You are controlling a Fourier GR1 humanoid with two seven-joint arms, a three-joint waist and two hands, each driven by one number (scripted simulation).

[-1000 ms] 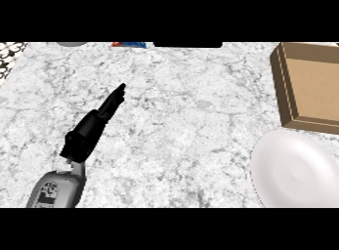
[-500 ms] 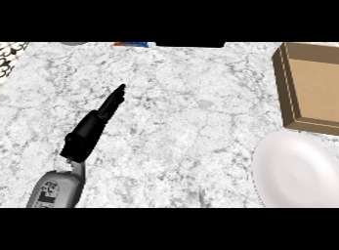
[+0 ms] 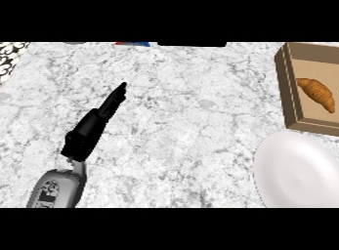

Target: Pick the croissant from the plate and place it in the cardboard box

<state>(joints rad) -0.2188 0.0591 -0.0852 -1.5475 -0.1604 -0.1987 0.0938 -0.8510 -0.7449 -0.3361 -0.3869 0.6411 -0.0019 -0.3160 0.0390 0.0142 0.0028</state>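
Marble-patterned surface point(image 3: 179, 122) spreads under the left robot hand point(image 3: 93, 128), which lies flat with fingers straight and together, holding nothing. Well to its right, the white plate point(image 3: 298, 171) is bare, and the croissant point(image 3: 316, 93) already lies in the cardboard box point(image 3: 293, 102) beyond it. A dark tip at the far right edge may be the right robot hand, its state unreadable; pulling out carelessly, it could nudge the croissant or box.
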